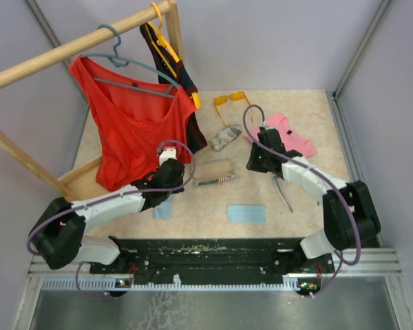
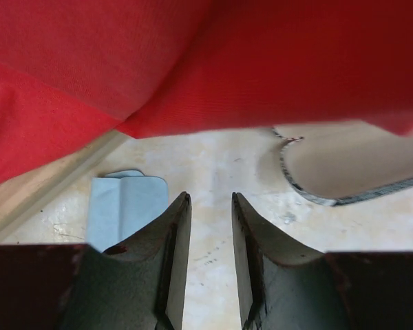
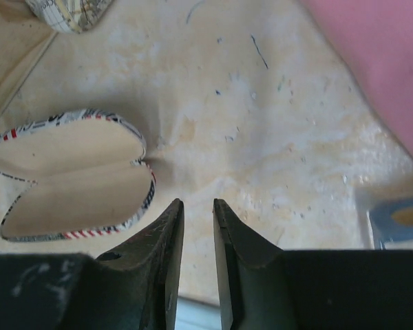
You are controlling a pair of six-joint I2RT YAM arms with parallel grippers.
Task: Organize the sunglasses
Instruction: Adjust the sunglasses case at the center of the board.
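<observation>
Red fabric of the tank top fills the upper half of the left wrist view. Under its hem a folded light-blue cloth lies just left of the left claw, and the open glasses case lies to the right.

Only the top view shows both task pairs. The orange-yellow sunglasses lie well beyond the open case, near the back wall. The slim greyish sunglasses lie to the case's right, on the near side of the right arm.

The right wrist view shows the case's pale lining close up, with a closed patterned case beyond it. A pink cloth sits at the upper right. A greyish frame corner shows at the right margin, and it belongs to the slim greyish sunglasses.

Bare bench spreads ahead of the right claw, between the open case and the pink cloth. A second light-blue cloth lies nearer the arm bases than the case. The wooden rack rail closes off the room to the case's left.

The left arm reaches in low from the left with its wrist raised. Its claw sits by the case's left end under the red hem, fingers narrowly apart with nothing between them. The right arm bends inward, its claw tipped down just right of the case. A slim gap shows between those fingers and they grip nothing.
</observation>
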